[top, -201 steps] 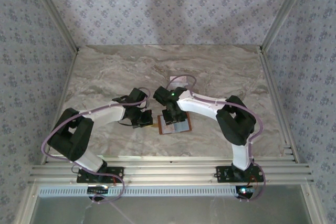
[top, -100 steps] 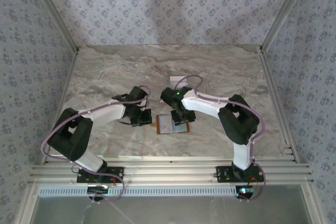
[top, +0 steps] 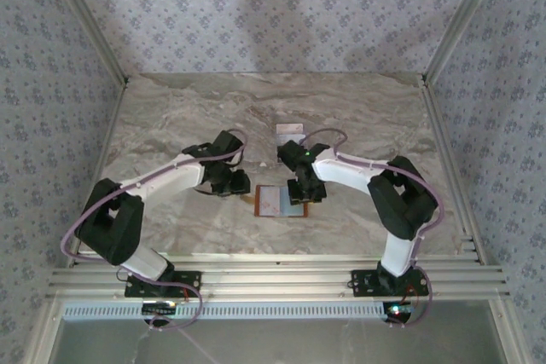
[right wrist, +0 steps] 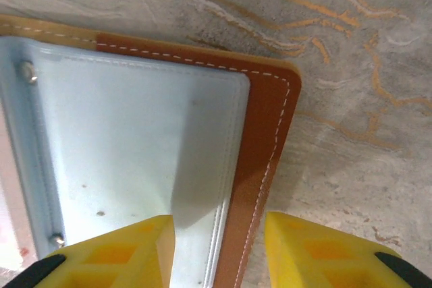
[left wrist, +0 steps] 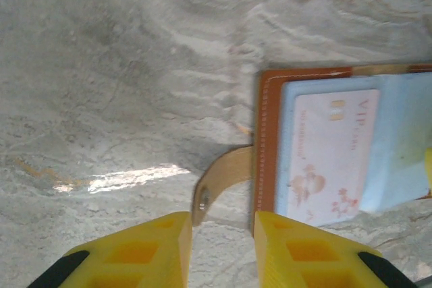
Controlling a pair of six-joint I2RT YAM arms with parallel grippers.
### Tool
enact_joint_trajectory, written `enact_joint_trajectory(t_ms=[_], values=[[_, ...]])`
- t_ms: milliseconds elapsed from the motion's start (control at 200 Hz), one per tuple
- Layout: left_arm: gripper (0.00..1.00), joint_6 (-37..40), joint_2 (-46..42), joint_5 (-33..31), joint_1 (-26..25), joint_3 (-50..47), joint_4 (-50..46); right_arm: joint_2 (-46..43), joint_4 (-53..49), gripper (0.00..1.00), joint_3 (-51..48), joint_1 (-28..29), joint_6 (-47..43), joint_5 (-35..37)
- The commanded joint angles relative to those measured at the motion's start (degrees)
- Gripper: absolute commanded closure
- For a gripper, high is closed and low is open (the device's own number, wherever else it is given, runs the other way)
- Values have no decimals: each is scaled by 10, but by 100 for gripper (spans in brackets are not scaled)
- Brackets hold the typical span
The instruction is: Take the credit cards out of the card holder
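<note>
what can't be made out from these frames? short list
- Top view: fingertips of left gripper and right gripper hidden under their wrists; contact with the card holder unclear.
- Left wrist view: card holder's right part cut off by frame edge; small print on the pale card blurred.
- Top view: pale rectangle beyond the right arm, too small to identify.

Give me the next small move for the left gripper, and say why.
Probably shift the left gripper sideways from the tab onto the card holder at its stitched edge, towards the pale card lying in its pocket. The jaws stand apart holding nothing, the holder lies open, and the right gripper sits over its opposite edge.
</note>
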Motion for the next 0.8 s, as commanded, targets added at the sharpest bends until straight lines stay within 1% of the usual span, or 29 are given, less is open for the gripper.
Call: enact_joint_trajectory(t_ms=[0,90,200,270,285,360,520,795], values=[[69,10,-6,-23,-23,44,-49,-36,-12,58,-2,-2,-7,4],[69,10,12,-27,-40,72,-60,-49,-18,59,0,-3,-6,9],[70,9,39,-23,-51,88,-45,-66,-12,59,-4,-4,-1,1],[72,9,62,-9,-52,93,-37,-75,3,60,-9,-7,5,-19],[72,9,67,-6,-52,93,-20,-76,6,60,-11,-8,6,-24],[73,11,93,10,-52,94,0,-81,32,61,-23,-11,11,-55],[74,6,133,38,-50,75,40,-79,92,64,-50,-19,38,-112],[79,-7,146,52,-47,27,72,-53,175,70,-71,-25,61,-179]])
